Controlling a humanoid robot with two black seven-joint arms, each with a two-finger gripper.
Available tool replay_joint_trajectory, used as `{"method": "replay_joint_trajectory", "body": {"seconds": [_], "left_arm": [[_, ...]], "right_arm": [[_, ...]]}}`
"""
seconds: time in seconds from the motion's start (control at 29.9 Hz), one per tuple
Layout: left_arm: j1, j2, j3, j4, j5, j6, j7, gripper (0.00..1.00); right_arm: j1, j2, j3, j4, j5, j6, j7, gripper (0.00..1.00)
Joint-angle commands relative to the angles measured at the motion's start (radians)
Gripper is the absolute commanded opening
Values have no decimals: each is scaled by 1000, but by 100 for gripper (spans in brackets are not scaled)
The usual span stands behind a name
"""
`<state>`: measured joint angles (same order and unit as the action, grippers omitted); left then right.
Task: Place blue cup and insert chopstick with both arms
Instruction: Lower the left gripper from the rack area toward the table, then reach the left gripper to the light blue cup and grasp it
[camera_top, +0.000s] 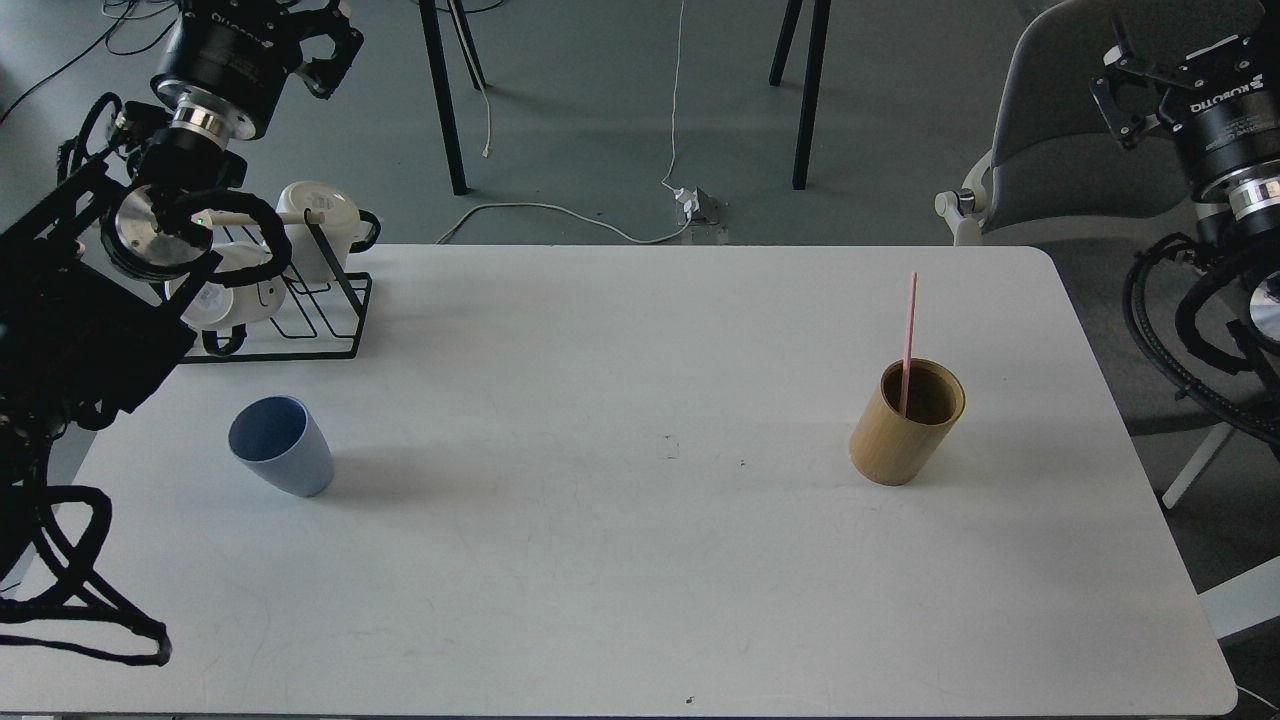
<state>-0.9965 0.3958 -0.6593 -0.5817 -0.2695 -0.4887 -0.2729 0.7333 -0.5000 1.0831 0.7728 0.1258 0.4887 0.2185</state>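
Blue cup (281, 444) before mug rack (290, 320); both hands' grip state unclear.

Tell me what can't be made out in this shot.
- Left pincer, head view: its tips run off the top edge, so open or shut is unclear.
- Right pincer: small, dark and side-on; finger gap unreadable.
- Pink chopstick: lower end hidden inside the bamboo cylinder.
- White mugs on the wire rack: partly covered by the left arm.
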Motion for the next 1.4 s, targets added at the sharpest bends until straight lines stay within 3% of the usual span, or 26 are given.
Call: {"method": "replay_joint_trajectory", "body": {"seconds": [0.0, 0.27, 0.4, 0.64, 0.8, 0.97, 1.27, 1.37], "left_arm": [[-1, 0, 1, -1, 1, 0, 3, 100], [2, 31, 17, -21, 6, 0, 6, 100], [6, 78, 30, -154, 71, 0, 5, 100], [15, 240, 58, -427, 591, 41, 5, 99], [30, 406, 107, -556, 954, 36, -2, 99], [62, 531, 147, -586, 1180, 35, -6, 99], [182, 652, 156, -616, 1504, 45, -8, 93], [212, 686, 161, -616, 1654, 45, -70, 90]], "right_arm": [[-2, 0, 0, 2, 0, 0, -1, 100], [-2, 0, 0, 0, 0, 0, -1, 100], [-20, 0, 0, 45, 2, 0, 1, 100], [-29, -3, 24, 59, 2, 0, 1, 100], [-37, -26, 27, 56, 2, 0, 1, 100], [-58, -26, 29, 51, 2, 0, 2, 100], [-60, -20, 29, 49, 2, 0, 2, 100], [-61, -20, 29, 51, 2, 0, 2, 100]]}}
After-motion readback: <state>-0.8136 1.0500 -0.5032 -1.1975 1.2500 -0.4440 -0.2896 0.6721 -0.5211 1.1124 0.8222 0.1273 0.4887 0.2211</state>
